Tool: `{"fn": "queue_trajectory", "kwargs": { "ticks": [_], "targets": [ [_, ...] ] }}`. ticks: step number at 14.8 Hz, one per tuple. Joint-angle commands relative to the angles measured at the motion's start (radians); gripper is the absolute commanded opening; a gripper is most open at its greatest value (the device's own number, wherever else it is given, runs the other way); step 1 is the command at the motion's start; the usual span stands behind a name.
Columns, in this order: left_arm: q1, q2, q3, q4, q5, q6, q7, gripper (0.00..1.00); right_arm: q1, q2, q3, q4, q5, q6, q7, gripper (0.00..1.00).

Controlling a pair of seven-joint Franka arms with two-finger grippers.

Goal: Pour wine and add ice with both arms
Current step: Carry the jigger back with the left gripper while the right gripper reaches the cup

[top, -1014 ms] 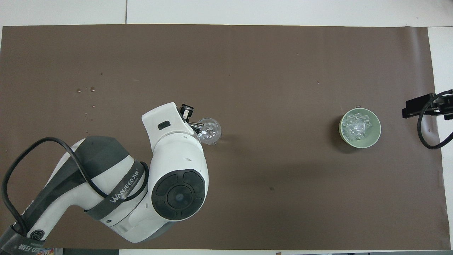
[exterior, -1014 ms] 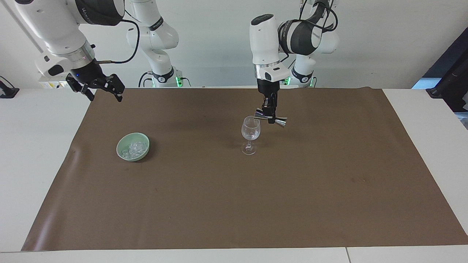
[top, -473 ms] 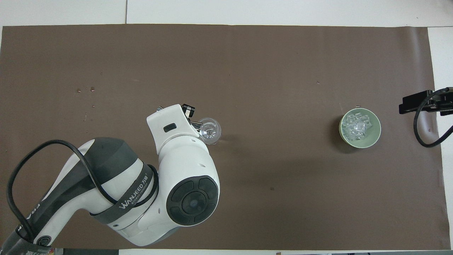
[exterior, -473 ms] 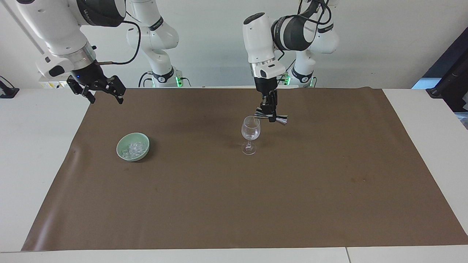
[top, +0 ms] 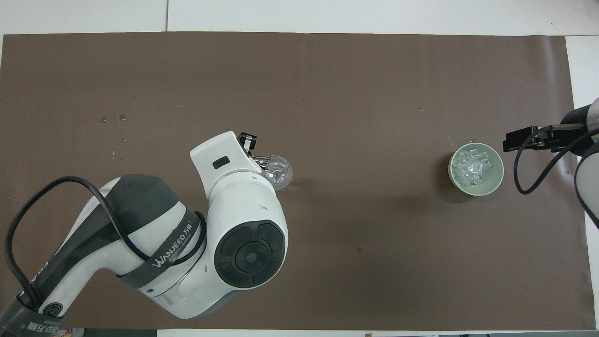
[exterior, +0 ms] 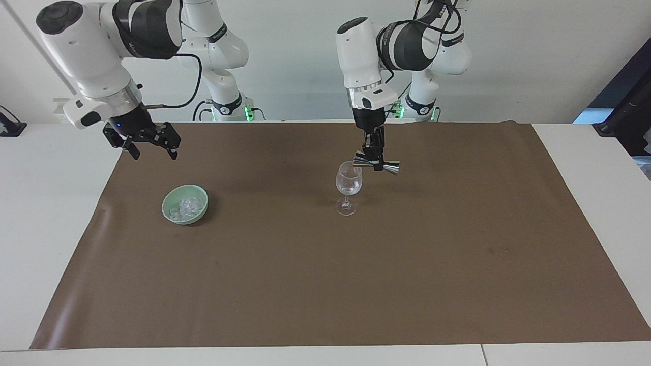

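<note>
The left gripper [exterior: 377, 161] is hanging at upper centre, fingers clamped — the right gripper [exterior: 151, 145] is hovering upper left, fingers spread.

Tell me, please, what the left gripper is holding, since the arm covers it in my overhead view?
Observer: The left gripper is shut on a steel jigger, held on its side with one end at the rim of the wine glass.
Operator: Does the jigger touch the glass?
Observer: I cannot tell; that end sits level with the rim and right beside it.
Operator: And how high is the right gripper?
Observer: The right gripper hangs in the air, well above the green bowl of ice, with its fingers open and empty.
</note>
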Motion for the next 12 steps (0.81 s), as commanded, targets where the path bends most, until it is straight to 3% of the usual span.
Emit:
{"fn": "queue_trajectory", "kwargs": {
  "ticks": [1,6,9,12],
  "targets": [
    [0.044,-0.026,0.013,0.015,-0.126,-0.006,0.053,0.00,-0.015,0.024,0.002,-0.101,0.038,0.112,-0.052,1.00],
    [0.192,-0.032,0.014,0.004,-0.486,0.040,0.278,0.00,-0.020,0.062,0.002,-0.268,0.039,0.332,-0.077,1.00],
    [0.295,-0.032,0.014,-0.011,-0.683,0.052,0.445,0.00,-0.038,0.087,0.002,-0.294,0.039,0.390,-0.093,1.00],
    [0.413,-0.045,0.014,-0.068,-0.858,0.083,0.617,0.00,-0.040,0.110,0.002,-0.317,0.039,0.436,-0.095,0.90]
  ]
}}
